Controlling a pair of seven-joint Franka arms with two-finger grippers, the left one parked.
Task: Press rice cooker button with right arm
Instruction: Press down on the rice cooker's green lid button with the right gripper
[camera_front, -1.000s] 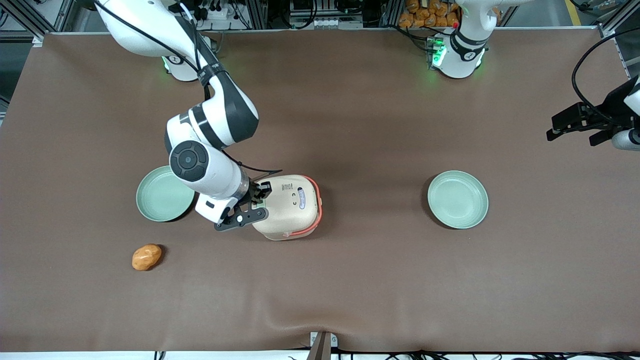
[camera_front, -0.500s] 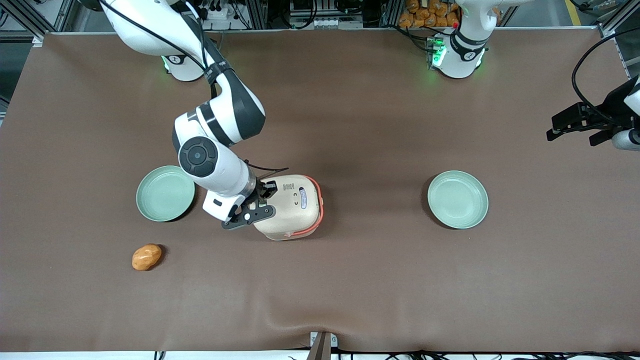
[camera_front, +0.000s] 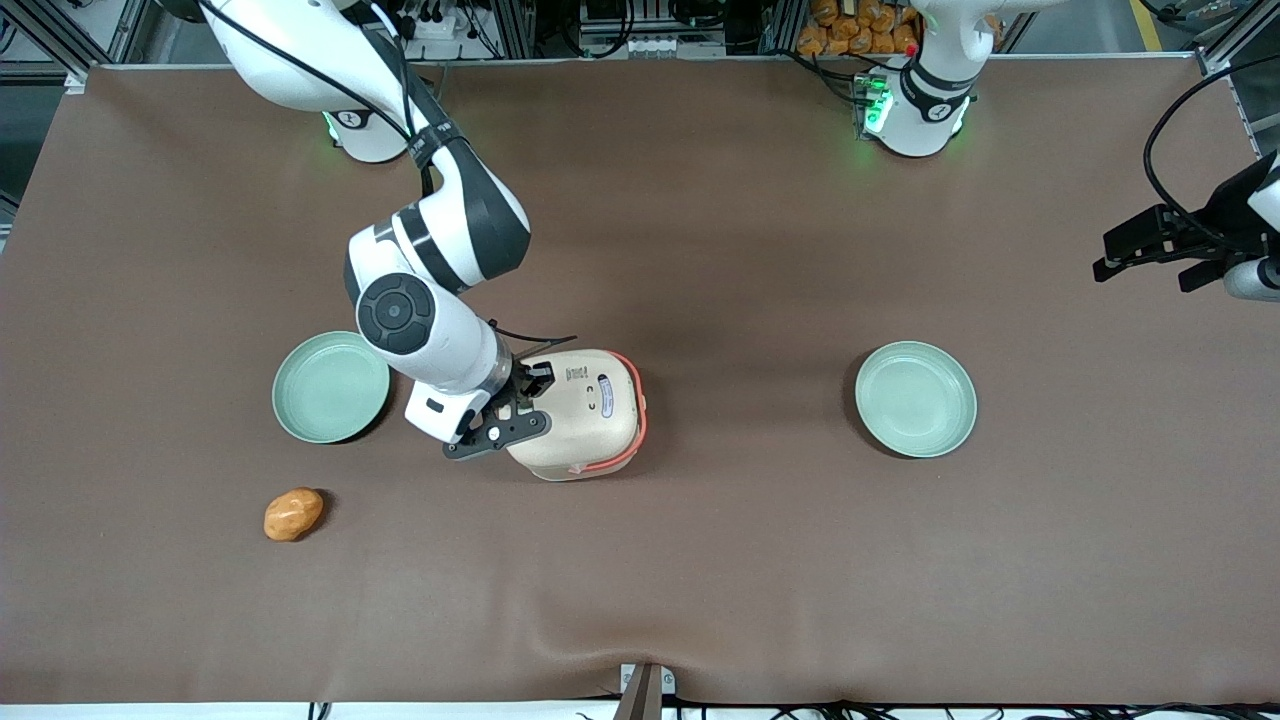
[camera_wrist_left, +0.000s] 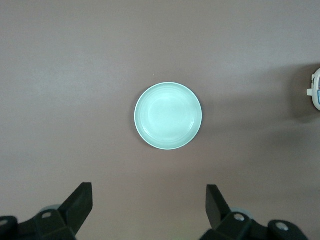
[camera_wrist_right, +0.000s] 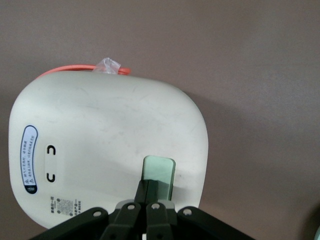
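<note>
Fingers (camera_wrist_right: 149, 192) closed together, tips on rice cooker (camera_wrist_right: 107, 150) green button (camera_wrist_right: 159, 172).

We see the cooker (camera_wrist_right: 107, 150) as smooth cream plastic with a soft sheen, its green button (camera_wrist_right: 159, 175) matt. The gripper (camera_wrist_right: 149, 192), at the cooker's 9 o'clock edge in the front view, looks like matt black plastic, fingers pressed together. The table (camera_front: 740, 560) wears matt brown cloth, slightly rippled.
</note>
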